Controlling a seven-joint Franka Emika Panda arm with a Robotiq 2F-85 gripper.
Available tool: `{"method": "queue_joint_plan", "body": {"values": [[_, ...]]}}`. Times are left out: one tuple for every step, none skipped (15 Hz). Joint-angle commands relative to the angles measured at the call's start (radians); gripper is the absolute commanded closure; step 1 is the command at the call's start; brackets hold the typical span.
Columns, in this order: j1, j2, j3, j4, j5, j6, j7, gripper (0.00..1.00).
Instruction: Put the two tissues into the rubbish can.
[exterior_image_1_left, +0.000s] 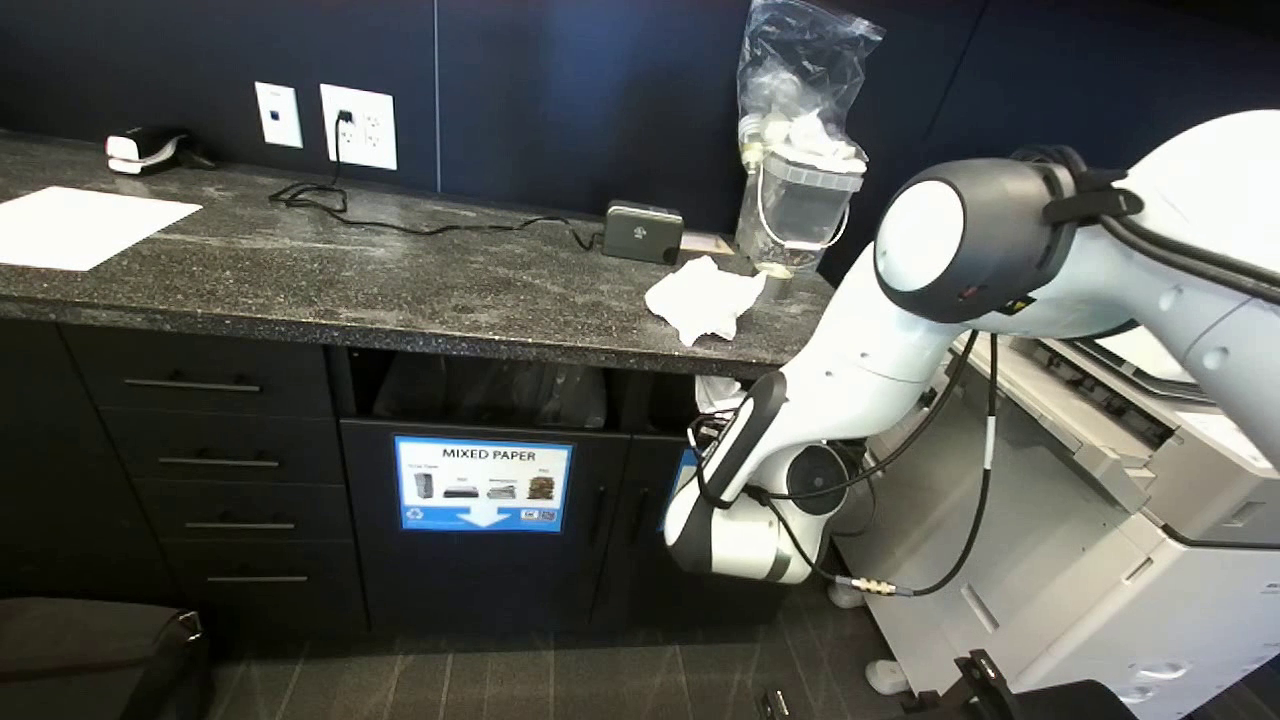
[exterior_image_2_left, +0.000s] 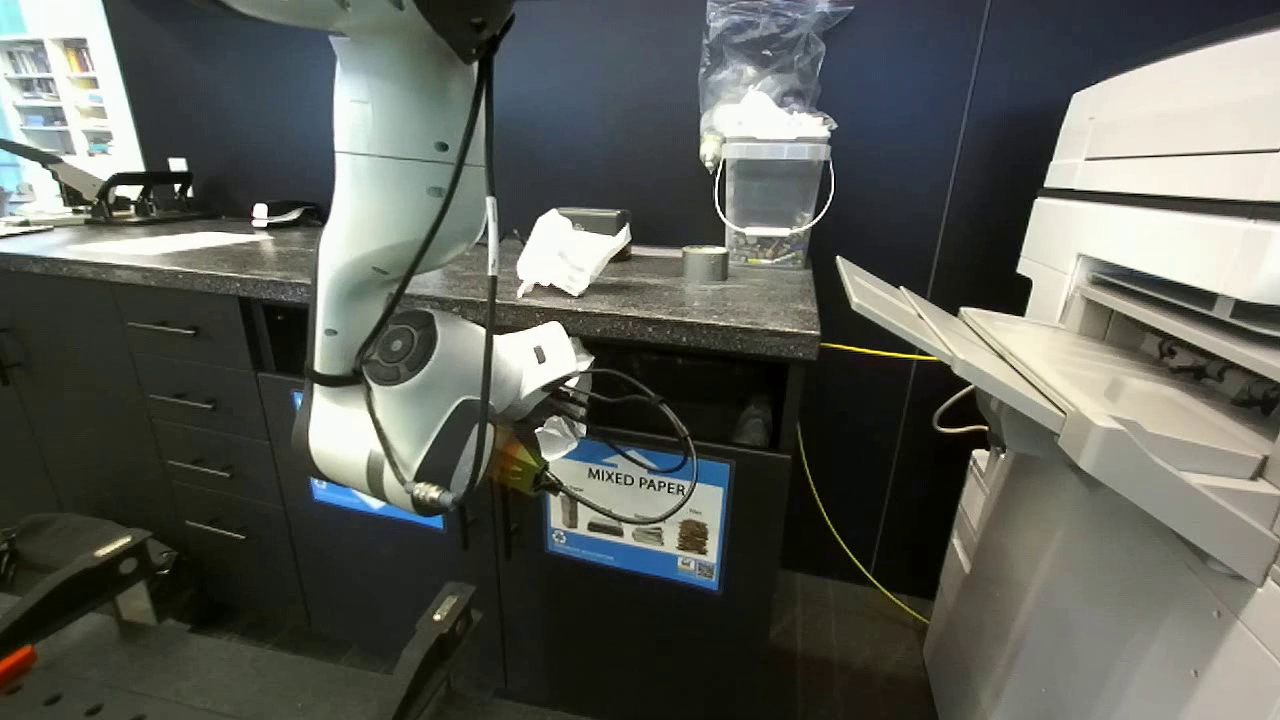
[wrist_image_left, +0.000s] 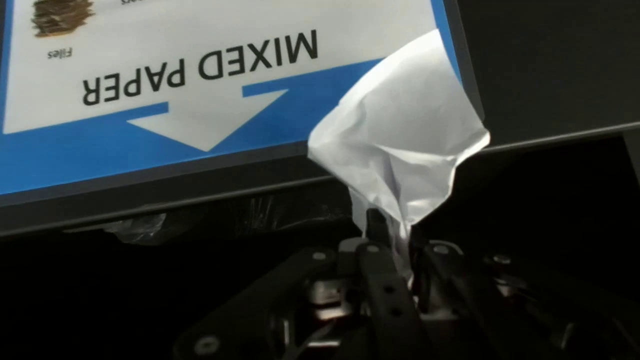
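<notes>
A dark blue wall (exterior_image_1_left: 590, 100) rises behind a speckled counter (exterior_image_1_left: 460, 285) above black drawers (exterior_image_1_left: 205, 435).

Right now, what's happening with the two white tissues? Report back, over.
Tool shut on one tissue at a MIXED PAPER slot, not yet dropped. Other tissue on the countertop. Clear plastic in that slot; whether it blocks, can't tell.

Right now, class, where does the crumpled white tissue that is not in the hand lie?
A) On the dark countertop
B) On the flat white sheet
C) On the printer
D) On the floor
A: both exterior views show the loose tissue resting on the dark countertop, while the wrist view shows the other tissue pinched in the hand.
</notes>
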Motion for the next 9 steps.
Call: {"method": "queue_joint_plan", "body": {"values": [[0.025,0.079,0.006,0.145,0.043,0.052,0.01,0.9],[0.029,0.095,0.007,0.179,0.055,0.052,0.009,0.9],[0.035,0.11,0.007,0.209,0.069,0.052,0.007,0.9],[0.04,0.126,0.008,0.236,0.083,0.052,0.005,0.9],[0.045,0.144,0.01,0.266,0.099,0.052,0.003,0.89],[0.055,0.166,0.01,0.305,0.125,0.052,0.0,0.92],[0.086,0.195,-0.011,0.357,0.166,0.051,0.012,0.93],[0.103,0.223,-0.018,0.406,0.207,0.051,0.008,0.95],[0.111,0.249,-0.015,0.447,0.245,0.051,-0.004,0.95]]}}
